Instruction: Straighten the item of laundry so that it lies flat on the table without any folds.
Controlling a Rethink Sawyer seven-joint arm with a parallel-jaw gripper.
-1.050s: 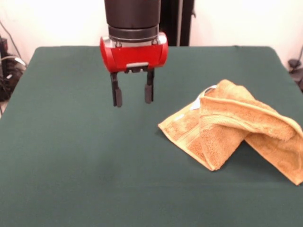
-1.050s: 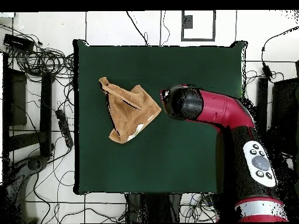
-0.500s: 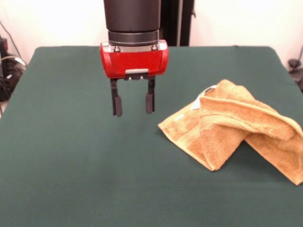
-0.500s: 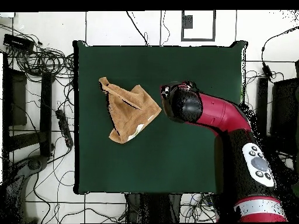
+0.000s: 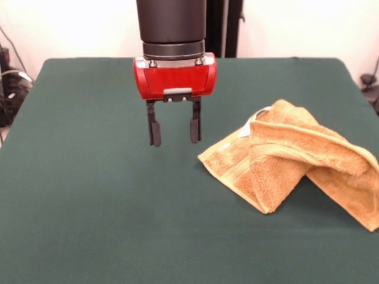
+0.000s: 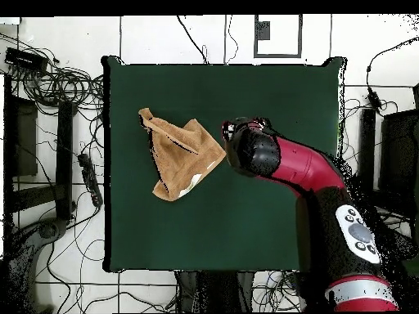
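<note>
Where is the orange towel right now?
In the front view the towel lies folded on the right side of the green table, just right of the open claw, which hangs beside it without touching.

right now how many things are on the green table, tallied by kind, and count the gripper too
orange-tan terry-cloth towel, folded over itself: 1
small white tag on the towel: 1
red and black gripper, open, above the dark green cloth table, apart from the towel: 1
total: 3
</note>
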